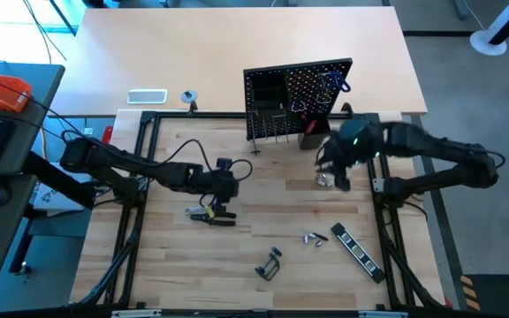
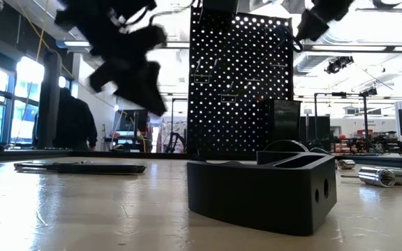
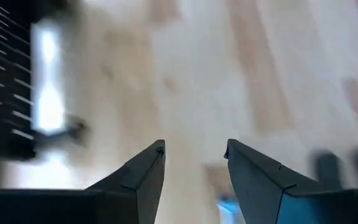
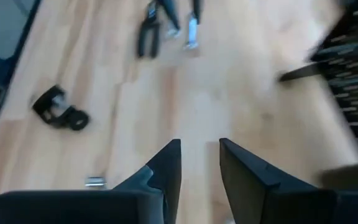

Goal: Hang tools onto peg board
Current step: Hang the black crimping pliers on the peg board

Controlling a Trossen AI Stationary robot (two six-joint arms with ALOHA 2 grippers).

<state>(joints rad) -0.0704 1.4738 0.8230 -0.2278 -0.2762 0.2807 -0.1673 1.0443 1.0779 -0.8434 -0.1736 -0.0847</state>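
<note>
Lying nearest the front edge of the pale, wood-grained plank table (image 1: 263, 199) are a squat black clamp (image 1: 269, 265) with a screw handle, a small silver socket piece (image 1: 314, 238), and a long black striped bar (image 1: 357, 252) set at a slant. In the low view the clamp (image 2: 264, 188) reads as a matte, blocky moulded body with two round holes in its side, and a shiny knurled metal cylinder (image 2: 381, 176) lies off to one side of it.

Further in, black-handled pliers (image 1: 210, 215) lie flat with a silver wrench beside them, just under the left gripper (image 1: 225, 181), whose two dark wedge-shaped fingers (image 3: 143, 174) stand apart with nothing between them. The right gripper (image 1: 332, 163) hovers above a small crumpled silver object (image 1: 325, 180), near the board's foot; its fingers (image 4: 165, 168) are parted by a narrow gap and grasp nothing.

Beyond both, the upright black perforated peg board (image 1: 297, 99) stands at the table's far edge, its face dotted with regular small holes, carrying thin metal hooks, a small black bin (image 2: 285, 120) and a few tools already hung, one blue-handled (image 1: 336, 81).

Behind lies a smooth tan tabletop with a white flat rectangle (image 1: 147, 96) and a small tape roll (image 1: 189, 95). The low view shows a bright workshop with windows, shelving and a person in dark clothing (image 2: 72, 118).
</note>
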